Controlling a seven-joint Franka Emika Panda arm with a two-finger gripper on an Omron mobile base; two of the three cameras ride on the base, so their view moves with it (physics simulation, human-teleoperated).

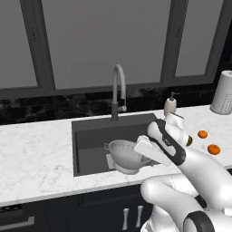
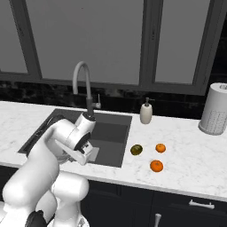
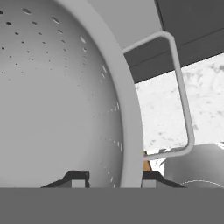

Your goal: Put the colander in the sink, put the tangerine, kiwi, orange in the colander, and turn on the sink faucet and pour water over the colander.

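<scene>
Fingertips (image 3: 78,178) have the rim of the colander (image 1: 124,154) between them, one inside the bowl and one outside, but the gripper (image 3: 111,179) is not closed on that rim. The colander sits tilted over the sink (image 1: 90,136), below the sink faucet (image 1: 117,90). On the counter (image 2: 186,146) to the right lie the kiwi (image 2: 136,150), tangerine (image 2: 160,148) and orange (image 2: 156,166), apart from one another.
</scene>
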